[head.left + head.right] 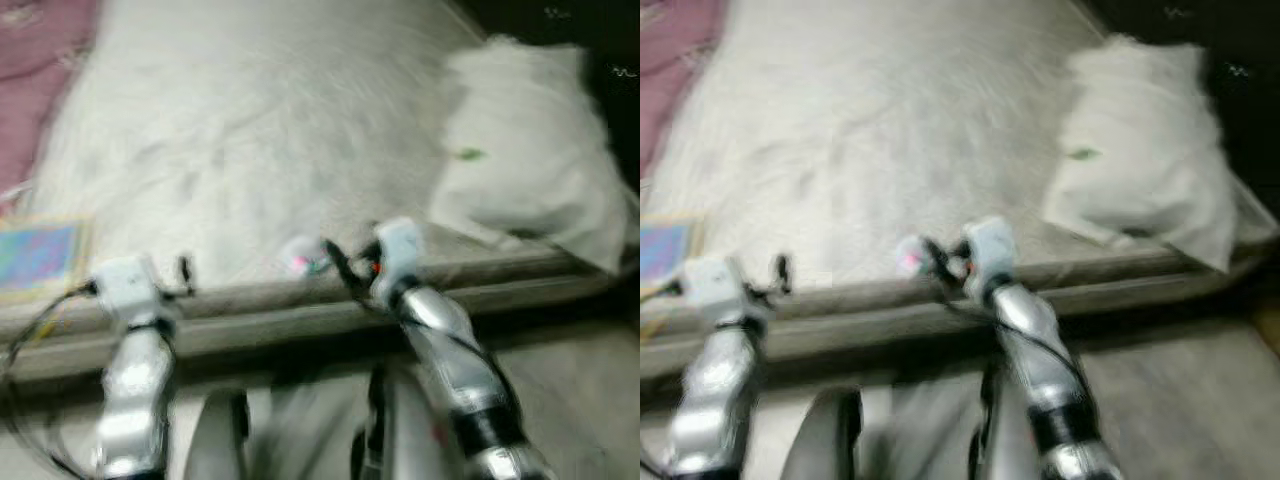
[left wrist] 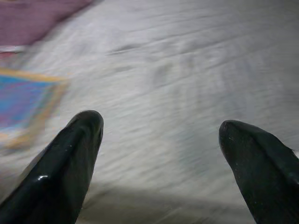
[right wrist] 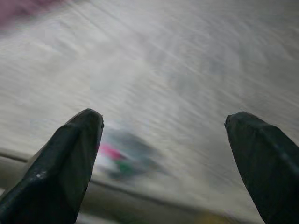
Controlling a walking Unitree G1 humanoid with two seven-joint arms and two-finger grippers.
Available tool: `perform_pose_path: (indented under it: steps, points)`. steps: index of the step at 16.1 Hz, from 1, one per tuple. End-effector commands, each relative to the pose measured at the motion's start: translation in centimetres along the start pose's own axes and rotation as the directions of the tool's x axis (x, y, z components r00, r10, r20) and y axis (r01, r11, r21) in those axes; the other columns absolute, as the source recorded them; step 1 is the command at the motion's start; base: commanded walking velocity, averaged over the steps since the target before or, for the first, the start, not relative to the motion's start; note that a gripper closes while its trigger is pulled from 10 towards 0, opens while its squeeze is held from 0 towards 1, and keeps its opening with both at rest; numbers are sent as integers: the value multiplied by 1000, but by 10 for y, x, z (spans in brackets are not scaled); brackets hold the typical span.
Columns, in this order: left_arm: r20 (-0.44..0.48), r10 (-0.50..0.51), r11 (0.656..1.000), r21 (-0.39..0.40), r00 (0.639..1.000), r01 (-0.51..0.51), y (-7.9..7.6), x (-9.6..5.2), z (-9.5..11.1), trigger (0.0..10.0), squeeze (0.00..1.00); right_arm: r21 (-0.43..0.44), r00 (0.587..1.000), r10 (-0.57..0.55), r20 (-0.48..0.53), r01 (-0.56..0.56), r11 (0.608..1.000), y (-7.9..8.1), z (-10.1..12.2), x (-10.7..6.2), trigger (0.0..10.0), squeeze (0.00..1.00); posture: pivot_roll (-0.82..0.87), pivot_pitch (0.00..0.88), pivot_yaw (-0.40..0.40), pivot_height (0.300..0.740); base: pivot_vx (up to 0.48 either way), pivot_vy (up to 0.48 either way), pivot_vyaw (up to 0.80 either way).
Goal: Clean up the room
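Observation:
A small crumpled item [image 1: 305,258] with pink and green on it lies on the white bed [image 1: 250,130], close to the near edge; blur hides what it is. My right gripper [image 1: 340,265] hovers just beside it, open, with the item [image 3: 121,158] lying ahead of its fingertips. Further left, my left gripper [image 1: 185,270] hangs over the same edge, open and holding nothing. In the left wrist view its fingers [image 2: 70,154] point across bare sheet.
A white pillow [image 1: 530,150] lies at the bed's right side. A colourful flat book or box [image 1: 40,255] rests at the left edge, with a pink blanket [image 1: 35,70] beyond it. The bed's grey front rim [image 1: 300,310] runs across below my wrists.

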State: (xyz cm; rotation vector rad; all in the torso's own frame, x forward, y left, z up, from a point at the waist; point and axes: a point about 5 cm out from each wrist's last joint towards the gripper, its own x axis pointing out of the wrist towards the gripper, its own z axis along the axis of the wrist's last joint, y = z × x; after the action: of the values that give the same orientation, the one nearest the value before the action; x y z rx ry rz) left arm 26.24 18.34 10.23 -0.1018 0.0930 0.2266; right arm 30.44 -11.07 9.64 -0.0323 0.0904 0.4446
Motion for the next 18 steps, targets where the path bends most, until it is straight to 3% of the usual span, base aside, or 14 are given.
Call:
perform_pose_path:
  steps: [1, 9, 14, 18]
  points:
    - [-23, -4, 1000, 22, 1000, 4, 1, -3, -5, 10000, 0, 7, 1000, -11, 13, 11, 1000, -3, 4, 1, 10000, 0, 16, 85, -45, 556, 0, 0, 0]
    - [-27, -6, 1000, 20, 1000, 6, -1, -3, -6, 10000, 0, 11, 1000, -14, 6, 14, 1000, -3, 3, 0, 10000, 0, 13, 81, -40, 556, 0, 0, 0]
    - [-38, -6, 1000, 17, 999, 7, -2, -6, -8, 10000, 0, 16, 995, 15, -94, -14, 1000, 1, -9, 3, 10000, 0, 19, 103, -34, 556, 0, 0, 692]
    - [-50, -16, 1000, 6, 999, 17, -9, -9, -7, 10000, 0, 21, 985, 21, -169, -18, 1000, 0, -18, 6, 10000, 0, 27, 142, -21, 556, 0, 0, 0]
